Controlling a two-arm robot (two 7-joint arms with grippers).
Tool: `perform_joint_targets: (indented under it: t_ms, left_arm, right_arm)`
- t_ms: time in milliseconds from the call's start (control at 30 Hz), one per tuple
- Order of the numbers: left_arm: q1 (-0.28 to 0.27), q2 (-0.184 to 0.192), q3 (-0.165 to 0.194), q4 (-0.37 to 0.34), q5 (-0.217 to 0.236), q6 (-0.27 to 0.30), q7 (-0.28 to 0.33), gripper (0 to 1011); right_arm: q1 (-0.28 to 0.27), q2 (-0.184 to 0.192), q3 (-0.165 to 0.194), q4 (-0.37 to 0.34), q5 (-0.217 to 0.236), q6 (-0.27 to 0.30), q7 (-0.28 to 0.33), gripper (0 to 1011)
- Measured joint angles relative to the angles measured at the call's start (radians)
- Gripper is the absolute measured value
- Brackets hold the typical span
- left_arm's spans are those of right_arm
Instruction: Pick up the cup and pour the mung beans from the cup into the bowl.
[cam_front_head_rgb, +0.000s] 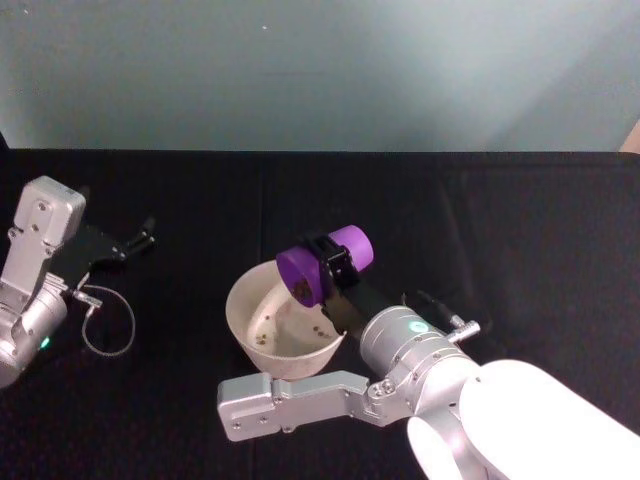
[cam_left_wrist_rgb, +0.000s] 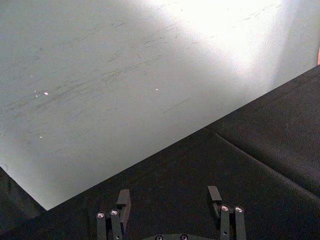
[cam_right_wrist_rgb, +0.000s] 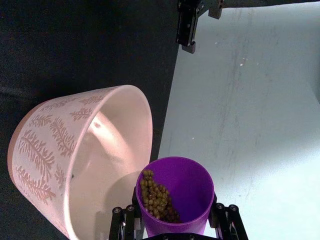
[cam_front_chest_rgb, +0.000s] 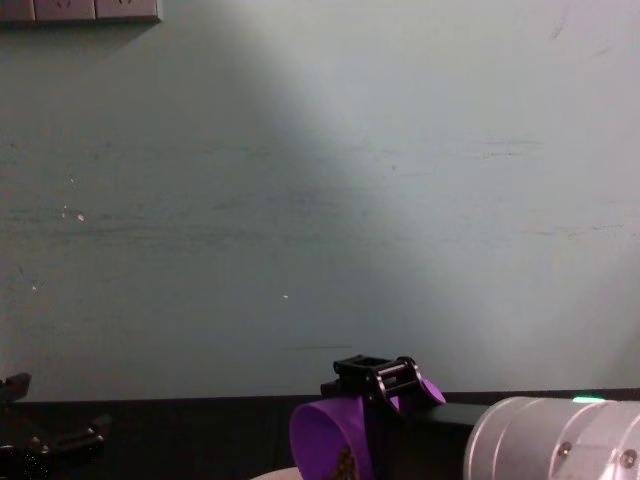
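Most beans (cam_right_wrist_rgb: 156, 197) sat in the tilted cup (cam_front_head_rgb: 300, 275) my right gripper (cam_front_head_rgb: 335, 262) clamped over the bowl (cam_front_head_rgb: 245, 350); left gripper (cam_front_head_rgb: 149, 231) idled open.

Dim, uneven light; glare whitens the wall (cam_left_wrist_rgb: 210, 40) in the left wrist view, and the cup (cam_right_wrist_rgb: 192, 182) casts a shadow inside the bowl (cam_right_wrist_rgb: 47, 145).

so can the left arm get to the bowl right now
Probably yes: the left side of the bowl lies unobstructed toward the open left gripper; the right gripper holds the cup tilted over its rim.

Smooth plastic cup (cam_right_wrist_rgb: 192, 186); matt, perhaps ceramic bowl (cam_right_wrist_rgb: 40, 145).
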Motion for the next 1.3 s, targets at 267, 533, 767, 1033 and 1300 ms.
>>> perform_joint_targets:
  t_ms: [267, 533, 767, 1033, 1300]
  left_arm:
    - [0.000, 0.000, 0.000, 0.000, 0.000, 0.000, 0.000, 1000]
    - [0.000, 0.000, 0.000, 0.000, 0.000, 0.000, 0.000, 1000]
    - [0.000, 0.000, 0.000, 0.000, 0.000, 0.000, 0.000, 1000]
    - [0.000, 0.000, 0.000, 0.000, 0.000, 0.000, 0.000, 1000]
    - [0.000, 0.000, 0.000, 0.000, 0.000, 0.000, 0.000, 1000]
  right_arm:
    - [-0.010, -0.010, 0.012, 0.001, -0.015, -0.015, 0.005, 729]
    - [-0.019, -0.017, 0.024, 0.001, -0.035, -0.033, 0.009, 729]
    - [-0.027, -0.019, 0.028, 0.001, -0.052, -0.038, 0.012, 729]
    - [-0.031, -0.020, 0.029, 0.001, -0.073, -0.040, 0.014, 729]
    - [-0.033, -0.022, 0.028, 0.001, -0.083, -0.045, 0.015, 729]
